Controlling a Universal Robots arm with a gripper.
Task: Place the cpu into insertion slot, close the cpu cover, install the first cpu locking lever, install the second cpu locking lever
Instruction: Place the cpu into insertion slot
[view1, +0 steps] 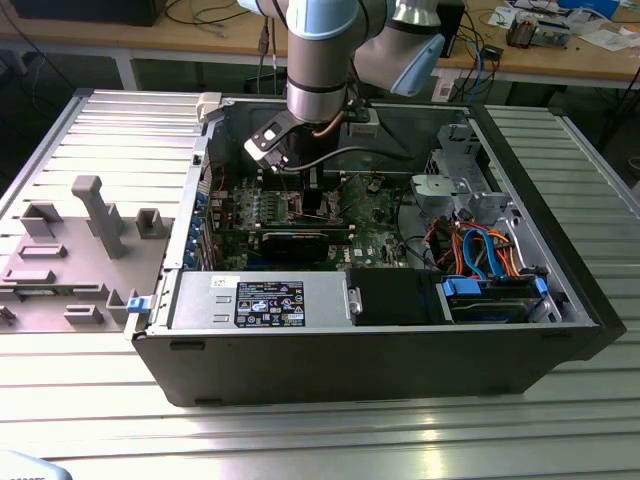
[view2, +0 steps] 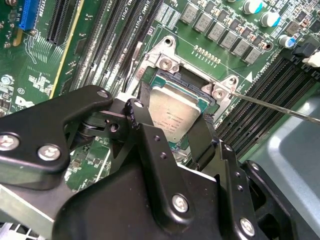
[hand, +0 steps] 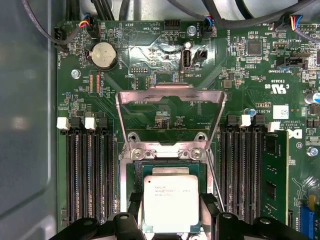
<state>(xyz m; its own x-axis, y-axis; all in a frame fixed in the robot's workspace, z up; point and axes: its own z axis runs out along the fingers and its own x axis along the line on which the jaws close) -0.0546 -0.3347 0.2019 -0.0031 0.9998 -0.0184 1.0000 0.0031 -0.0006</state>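
My gripper (hand: 171, 206) is shut on the cpu (hand: 171, 197), a silvery square chip, with a black finger (hand: 136, 207) on each of two opposite sides. The chip sits at the insertion slot (hand: 170, 165), whose dark centre shows just beyond its edge; I cannot tell whether it is seated. The cpu cover (hand: 170, 95), a thin metal frame, stands swung back off the slot. The second wrist view shows the gripper (view2: 170, 125) on the cpu (view2: 172, 112) over the insertion slot (view2: 175, 80), and a thin locking lever (view2: 280, 107) sticks out sideways. In the exterior view the gripper (view1: 300, 192) reaches down into the computer case.
Black memory slots (hand: 87, 170) flank the socket on both sides, one holding a green module (hand: 275, 175). A coin battery (hand: 105, 52) sits beyond the cover. The case walls (view1: 350, 350), cables (view1: 480, 250) and a grey fixture (view1: 90, 230) on the exterior view's left surround the work area.
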